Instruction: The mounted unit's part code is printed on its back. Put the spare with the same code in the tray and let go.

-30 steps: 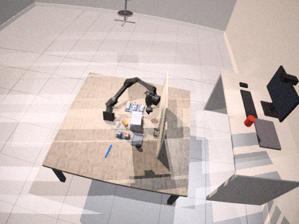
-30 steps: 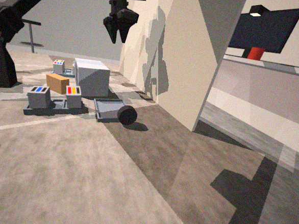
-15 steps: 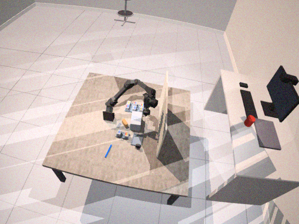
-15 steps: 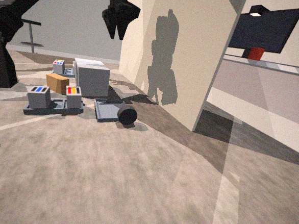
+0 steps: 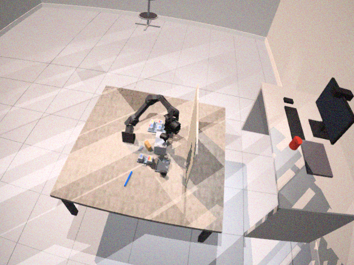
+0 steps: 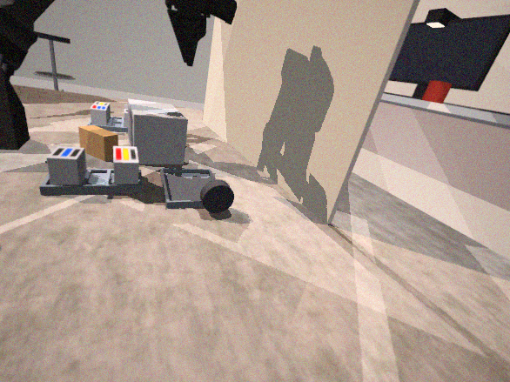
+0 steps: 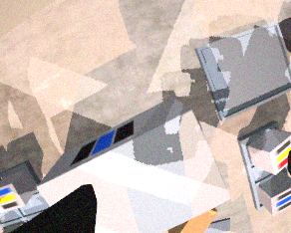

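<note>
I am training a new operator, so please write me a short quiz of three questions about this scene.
1. True or false: the gripper holds a spare.
2. The middle stripe on the back of the mounted unit is: A red, B blue, C yellow.
3. Fill in: the dark cylinder lies at a corner of the ____.
Key: 1 false; 2 B; 3 tray.
</note>
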You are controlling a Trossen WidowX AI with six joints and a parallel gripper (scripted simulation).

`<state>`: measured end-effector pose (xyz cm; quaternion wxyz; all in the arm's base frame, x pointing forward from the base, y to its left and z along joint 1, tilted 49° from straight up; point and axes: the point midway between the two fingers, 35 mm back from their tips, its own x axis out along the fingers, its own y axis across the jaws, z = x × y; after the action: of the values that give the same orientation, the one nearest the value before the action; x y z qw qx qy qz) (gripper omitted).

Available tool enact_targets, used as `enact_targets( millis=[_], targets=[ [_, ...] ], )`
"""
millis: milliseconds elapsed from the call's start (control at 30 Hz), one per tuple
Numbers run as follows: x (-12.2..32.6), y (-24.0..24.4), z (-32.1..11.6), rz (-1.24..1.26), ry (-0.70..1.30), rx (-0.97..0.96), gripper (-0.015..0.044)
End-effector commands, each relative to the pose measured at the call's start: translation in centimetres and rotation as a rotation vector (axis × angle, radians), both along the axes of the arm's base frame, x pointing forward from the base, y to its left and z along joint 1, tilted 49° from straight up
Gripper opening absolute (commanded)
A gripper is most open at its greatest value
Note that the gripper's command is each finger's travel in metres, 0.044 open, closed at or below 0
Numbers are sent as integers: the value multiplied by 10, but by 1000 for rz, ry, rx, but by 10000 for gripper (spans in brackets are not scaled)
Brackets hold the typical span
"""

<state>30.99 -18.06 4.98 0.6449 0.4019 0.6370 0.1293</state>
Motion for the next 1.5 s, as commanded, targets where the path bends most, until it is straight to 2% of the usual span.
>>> enact_targets(
  millis=[0,133,300,367,600,767,800,1467],
  targets=[
    [-49,-20,-44,-246,262,61,440],
    [-109,-26,-86,-540,569,128,440],
    [-177,-10,-124,-867,929,220,440],
    [-190,-5,-130,-926,998,239,440],
    [-190,-4,-130,-930,1002,240,440],
    [-183,21,-157,-929,1001,241,309],
    [-182,23,-159,-929,1001,241,300],
    [-178,34,-172,-930,1001,240,300]
  ],
)
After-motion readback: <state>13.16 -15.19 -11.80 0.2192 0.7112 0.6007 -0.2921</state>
